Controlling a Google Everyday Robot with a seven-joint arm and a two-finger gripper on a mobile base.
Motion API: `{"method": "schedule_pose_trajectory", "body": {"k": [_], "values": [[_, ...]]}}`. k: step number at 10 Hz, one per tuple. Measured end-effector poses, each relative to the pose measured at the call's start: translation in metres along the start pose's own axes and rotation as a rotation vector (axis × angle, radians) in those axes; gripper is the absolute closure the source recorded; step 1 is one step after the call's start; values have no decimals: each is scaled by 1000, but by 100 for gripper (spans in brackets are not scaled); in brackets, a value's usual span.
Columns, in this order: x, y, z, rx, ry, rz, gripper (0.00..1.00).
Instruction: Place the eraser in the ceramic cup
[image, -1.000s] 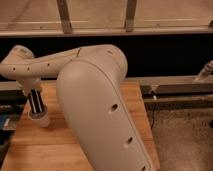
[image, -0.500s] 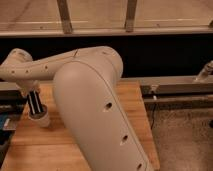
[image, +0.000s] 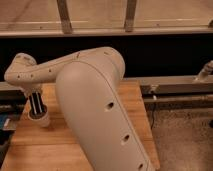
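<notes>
Over the far-left part of the bench (image: 35, 147), the gripper (image: 31, 94) is hanging from the wrist directly above the ceramic cup (image: 40, 119), and almost nothing is changing there compared with a second ago: cup in the same spot, wrist a little lower. The gripper's black, pale-striped fingers are pointing down below the wrist, their lower ends dipping past the cup's rim while the upper ends are disappearing under the wrist housing. The fingers are closed and seem to be gripping the eraser's top end; the contact itself is hidden by the cup's rim, so the hold is a reading, not a clear sighting. The one visible shift is in the big pale upper link of the arm (image: 100, 110), which is filling the foreground and is sitting slightly further left than a second ago, with the wrist end moving down. For the task, this is looking like the last stretch of placement: the eraser is already lined up with the cup and partly inside it, but not yet let go. What is remaining, by my judgement, is opening the fingers so the block drops in. The risk is the eraser tipping the small cup as it settles against the rim.
</notes>
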Motion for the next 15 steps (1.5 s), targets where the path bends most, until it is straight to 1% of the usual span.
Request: {"method": "schedule_pose_trajectory", "body": {"k": [3, 4, 5, 6, 8, 9, 11, 12, 15], "values": [[3, 0, 3, -5, -4, 17, 99], [3, 1, 3, -8, -7, 22, 94], [5, 0, 3, -10, -10, 29, 85], [7, 1, 3, -15, -14, 37, 73], [9, 2, 1, -23, -24, 45, 55], [11, 2, 0, -26, -30, 52, 43], [13, 3, -1, -31, -36, 59, 25], [14, 3, -1, -33, -39, 63, 20], [15, 3, -2, -35, -44, 67, 20]]}}
